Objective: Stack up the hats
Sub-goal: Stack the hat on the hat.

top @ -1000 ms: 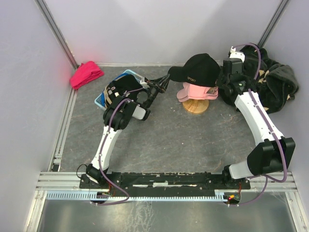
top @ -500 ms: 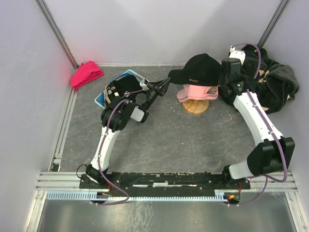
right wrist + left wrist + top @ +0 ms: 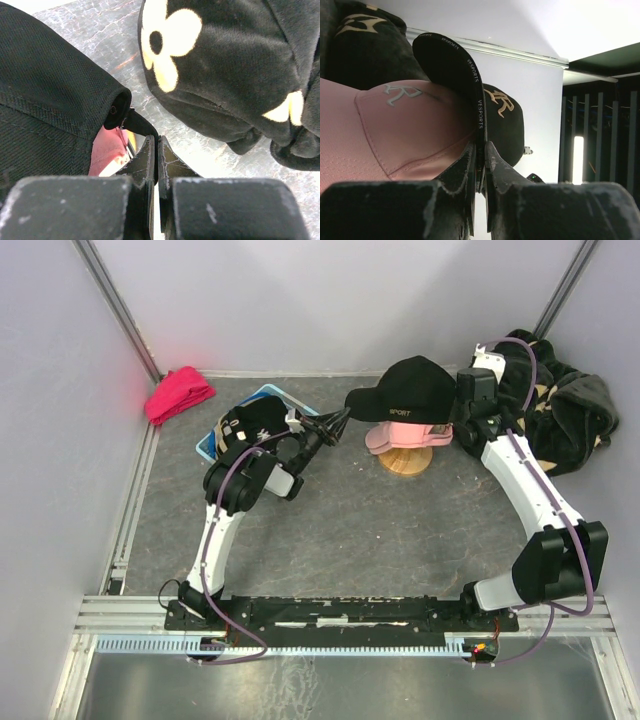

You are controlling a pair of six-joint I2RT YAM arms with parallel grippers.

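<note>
Where two hands (image 3: 480,147) (image 3: 155,145) pinch, one black hat (image 3: 420,385) sits.

I read the black cap (image 3: 415,385) as black with small gold lettering on its front (white letters run along its brim edge in the left wrist view). The pink cap (image 3: 400,432) beneath is pale pink with a grey stitched emblem. The second black cap (image 3: 245,425) carries white marks, in a bright blue tray (image 3: 262,393). The cloth bundle (image 3: 180,393) is red-pink, the plush fabric (image 3: 565,410) black with cream flowers, the table (image 3: 380,530) mottled grey.
</note>
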